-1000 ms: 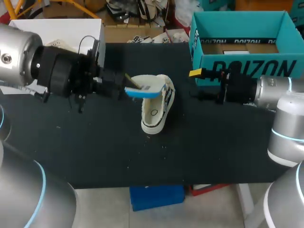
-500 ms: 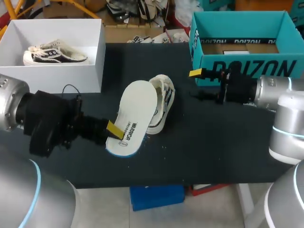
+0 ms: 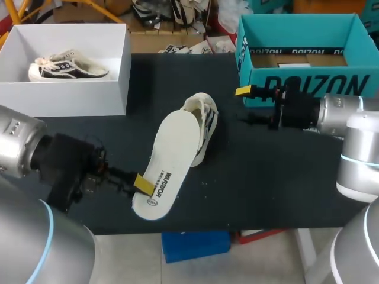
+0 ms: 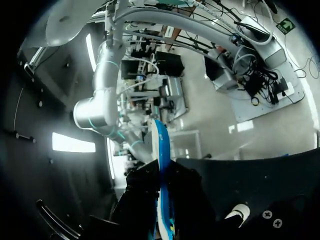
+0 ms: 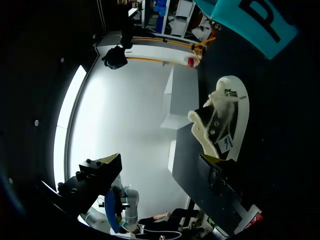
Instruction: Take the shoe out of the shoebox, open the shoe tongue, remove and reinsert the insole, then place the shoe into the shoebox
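Observation:
A white canvas shoe (image 3: pixel 203 121) stands on its sole in the middle of the black table (image 3: pixel 272 177). The white insole (image 3: pixel 167 160), blue underneath, slants from the shoe toward the table's front edge. My left gripper (image 3: pixel 141 183) is shut on the insole's near end. In the left wrist view the insole (image 4: pixel 161 160) shows edge-on between the dark fingers of that gripper (image 4: pixel 162 210). My right gripper (image 3: pixel 246 93) hovers open and holds nothing, to the right of the shoe and in front of the teal shoebox (image 3: pixel 302 83). The right wrist view shows the shoe (image 5: pixel 220 117) ahead of the right gripper (image 5: pixel 160 162).
A white box (image 3: pixel 89 97) holding another shoe stands at the back left. The teal shoebox fills the back right corner, and its corner (image 5: pixel 250 20) shows in the right wrist view.
My left arm has swung the insole away from above the shoe, down toward the table's front edge, and turned its white face up. The right arm has not moved.

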### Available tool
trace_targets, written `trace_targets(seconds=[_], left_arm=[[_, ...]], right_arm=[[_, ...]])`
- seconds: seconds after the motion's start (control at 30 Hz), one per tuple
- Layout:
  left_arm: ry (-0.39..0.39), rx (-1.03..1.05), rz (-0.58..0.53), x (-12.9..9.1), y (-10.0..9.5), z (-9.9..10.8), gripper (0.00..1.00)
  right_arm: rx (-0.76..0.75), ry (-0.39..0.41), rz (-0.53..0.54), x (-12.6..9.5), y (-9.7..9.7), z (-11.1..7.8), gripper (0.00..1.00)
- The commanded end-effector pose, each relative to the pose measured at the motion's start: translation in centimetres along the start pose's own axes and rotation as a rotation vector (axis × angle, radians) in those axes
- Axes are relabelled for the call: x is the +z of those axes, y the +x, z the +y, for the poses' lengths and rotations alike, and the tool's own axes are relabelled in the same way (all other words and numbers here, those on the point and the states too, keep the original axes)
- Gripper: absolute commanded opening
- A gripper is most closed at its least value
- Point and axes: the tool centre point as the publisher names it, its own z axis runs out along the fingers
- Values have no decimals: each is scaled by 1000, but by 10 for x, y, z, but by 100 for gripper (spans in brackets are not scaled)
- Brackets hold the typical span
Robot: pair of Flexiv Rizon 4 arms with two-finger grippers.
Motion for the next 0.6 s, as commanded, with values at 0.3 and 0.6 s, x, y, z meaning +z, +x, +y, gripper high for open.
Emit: trace_targets(seconds=[0.3,0.6], left_arm=[[-126,128,-169,15,51,-4,0],[-124,113,-165,34,73,22,0]], right_arm=[[0,-4,-2,1,0,-1,100],[0,-4,-2,1,0,-1,100]])
